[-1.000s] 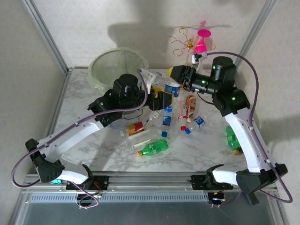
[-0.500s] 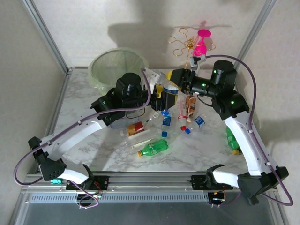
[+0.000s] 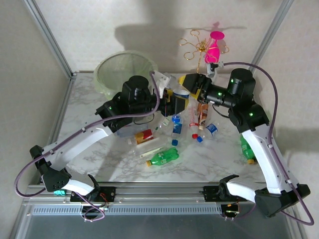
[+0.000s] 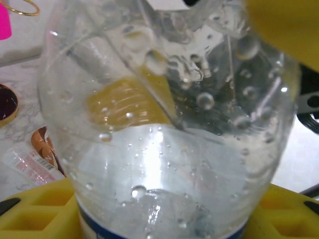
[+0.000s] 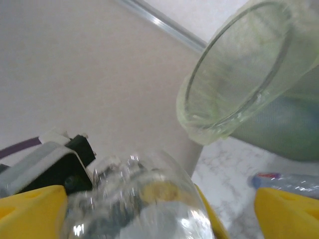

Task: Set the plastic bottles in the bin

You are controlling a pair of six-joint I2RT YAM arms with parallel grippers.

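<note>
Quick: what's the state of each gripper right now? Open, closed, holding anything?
Left gripper: closed on the clear bottle.
Right gripper: open, with its fingers spread wide around the same bottle.

Two grippers are working: left gripper, right gripper.
One bin is standing beyond the left gripper.
Bottles: am counting at least eight, six clear and two green; the pile is partly hidden under the arms.
Of these, one clear bottle is hanging in the left gripper.
Small caps are on the bottles lying below the right gripper.
One goblet is hanging behind it.
</note>
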